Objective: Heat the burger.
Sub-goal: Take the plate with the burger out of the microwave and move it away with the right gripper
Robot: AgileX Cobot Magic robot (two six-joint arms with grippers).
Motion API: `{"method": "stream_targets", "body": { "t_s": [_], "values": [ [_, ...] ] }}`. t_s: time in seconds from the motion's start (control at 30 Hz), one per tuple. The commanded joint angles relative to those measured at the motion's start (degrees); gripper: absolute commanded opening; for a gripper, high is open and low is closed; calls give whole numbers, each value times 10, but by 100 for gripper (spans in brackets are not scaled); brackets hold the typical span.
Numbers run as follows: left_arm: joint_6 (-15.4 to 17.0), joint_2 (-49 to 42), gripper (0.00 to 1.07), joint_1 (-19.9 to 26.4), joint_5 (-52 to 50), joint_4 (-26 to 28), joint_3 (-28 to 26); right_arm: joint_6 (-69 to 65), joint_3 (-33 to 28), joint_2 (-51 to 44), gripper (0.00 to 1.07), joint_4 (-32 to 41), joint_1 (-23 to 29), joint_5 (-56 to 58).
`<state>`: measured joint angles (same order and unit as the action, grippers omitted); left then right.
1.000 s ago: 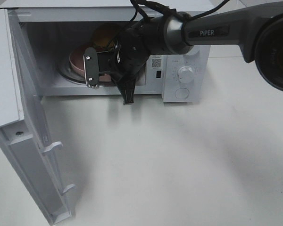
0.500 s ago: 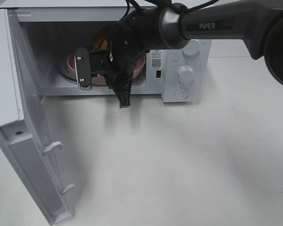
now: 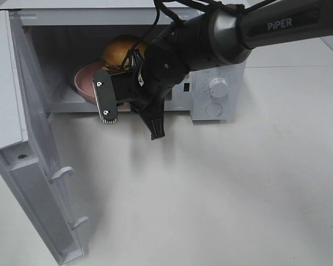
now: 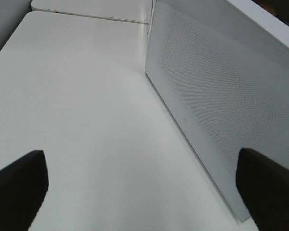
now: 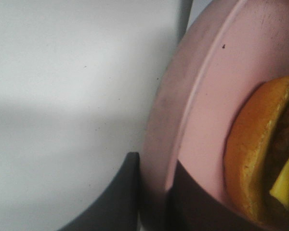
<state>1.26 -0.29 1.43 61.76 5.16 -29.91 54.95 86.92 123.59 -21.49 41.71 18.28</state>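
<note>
The burger (image 3: 121,51), golden bun over lettuce and cheese, sits on a pink plate (image 3: 86,81) inside the open microwave (image 3: 127,16). My right gripper (image 3: 114,103) reaches into the cavity from the front and is shut on the plate's near rim. The right wrist view shows the plate (image 5: 202,96) with a dark finger on each side of its rim, my right gripper (image 5: 154,197), and the burger's (image 5: 250,154) bun edge. Whether the plate rests on the floor of the cavity I cannot tell. My left gripper (image 4: 144,192) is open over bare table, nothing between its fingers.
The microwave door (image 3: 39,183) hangs wide open at the left, swung out toward the front. The control panel with knobs (image 3: 218,87) is right of the cavity. In the left wrist view the microwave's perforated grey door stands close by on the white table (image 4: 77,106).
The right arm swung a little left, then came back toward the front and lower, the plate still in its grip. More of the burger shows now. The left gripper stayed open.
</note>
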Motion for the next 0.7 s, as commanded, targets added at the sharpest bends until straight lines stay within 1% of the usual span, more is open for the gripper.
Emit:
{"method": "stream_targets", "body": {
  "t_s": [0.03, 0.1, 0.17, 0.2, 0.27, 0.37, 0.43, 0.57, 0.6, 0.7],
  "values": [
    [1, -4, 98, 0, -5, 2, 2, -6, -19, -28, 0, -24, -1, -52],
    [1, -4, 98, 0, -5, 2, 2, -6, -30, -33, 0, -24, -1, -64],
    [1, -4, 98, 0, -5, 2, 2, -6, -70, -56, 0, -24, -1, -102],
    [1, -4, 98, 0, -5, 2, 2, -6, -70, -56, 0, -24, -1, -102],
    [1, -4, 98, 0, -5, 2, 2, -6, -104, -72, 0, -37, -1, -128],
    [1, -4, 98, 0, -5, 2, 2, -6, -114, -77, 0, -41, -1, -135],
    [1, -4, 98, 0, -5, 2, 2, -6, -142, -92, 0, -43, -1, -154],
    [1, -4, 98, 0, -5, 2, 2, -6, -164, -105, 0, -43, -1, -170],
    [0, -4, 98, 0, -5, 2, 2, -6, -179, -115, 0, -43, -1, -183],
    [0, -4, 98, 0, -5, 2, 2, -6, -187, -120, 0, -43, -1, -188]
  ]
}}
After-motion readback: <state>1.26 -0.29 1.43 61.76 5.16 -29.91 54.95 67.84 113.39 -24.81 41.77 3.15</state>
